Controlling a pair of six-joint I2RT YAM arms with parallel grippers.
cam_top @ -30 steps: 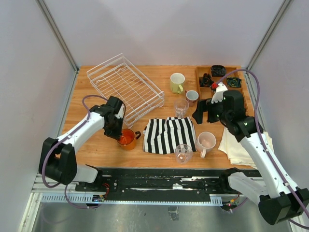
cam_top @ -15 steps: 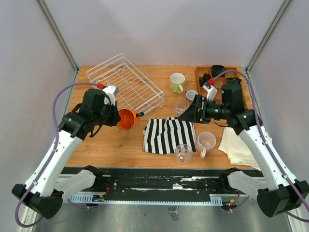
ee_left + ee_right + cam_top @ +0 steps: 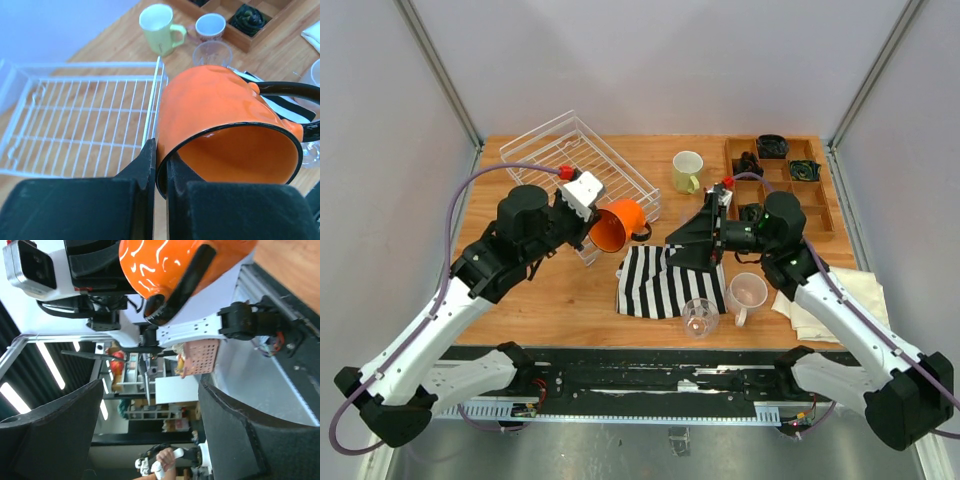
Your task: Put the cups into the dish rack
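Left fingers (image 3: 160, 165) clamped together on the rim of the orange mug (image 3: 620, 222), which is raised off the counter (image 3: 520, 300) and tipped on its side at the edge of the dish rack (image 3: 560, 170) nearest the striped cloth (image 3: 670, 280). Right fingers (image 3: 150, 400) apart, empty, above the cloth, pointing toward the mug.

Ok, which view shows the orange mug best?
Left wrist view: the left gripper pinches the orange mug at its rim. The top view shows it tipped by the dish rack; the right wrist view only its outside and handle.
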